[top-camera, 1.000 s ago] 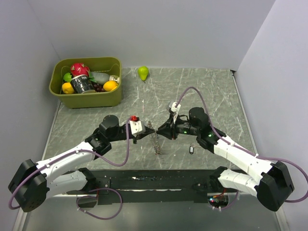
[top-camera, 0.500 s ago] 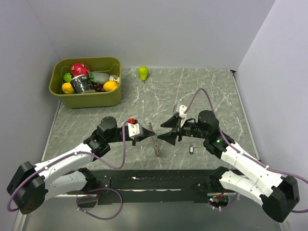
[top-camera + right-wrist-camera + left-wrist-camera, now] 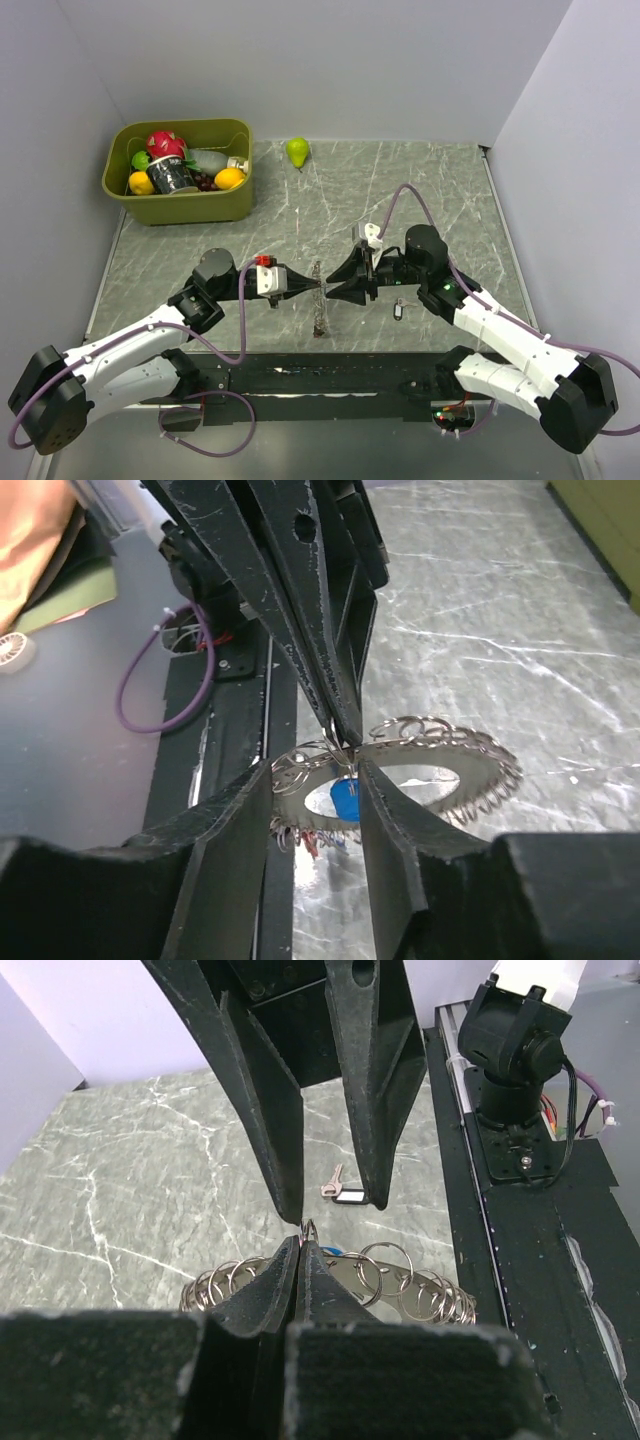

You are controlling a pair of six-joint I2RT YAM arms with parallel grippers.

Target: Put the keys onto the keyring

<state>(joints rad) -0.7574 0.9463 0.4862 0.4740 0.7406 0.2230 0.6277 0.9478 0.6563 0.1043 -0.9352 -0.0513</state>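
left claw [image 3: 301, 1247]: clamped fully closed on the rim of the keyring [image 3: 470, 755], nipping it at one small loop.
why: reads as a fixture grip, with the ring held steady and its rim offered to the other arm.
right claw [image 3: 312, 780]: jaws about half spread, nose to nose with the left claw. They straddle the ring's near rim and nothing is visibly gripped.
why: judged to be lining up on the ring or on the key hanging there. Which one cannot be told.
keyring position: between the two claws, at 6 o'clock from desk centre, well clear of the arm bases. It is edge-on to the top camera. Whether its low end touches the desk cannot be told.
blue-tagged key [image 3: 345, 798]: hangs under the ring between the right jaws. Judged already threaded, though the attachment itself is hidden.
loose key [image 3: 345, 1194]: dark tag, flat on the desk at 4 o'clock from the ring, near it and touching nothing. Judged the next one to thread.
desk [image 3: 430, 190]: grey-green marble pattern with pale veins, hard and flat. A key that small will likely be fiddly to pinch off it.
bin [image 3: 178, 205]: olive, filled, at 10 o'clock, not involved.
pear [image 3: 297, 151]: green, alone at 12 o'clock by the back.
room: plain pale walls [image 3: 350, 70] on three sides.
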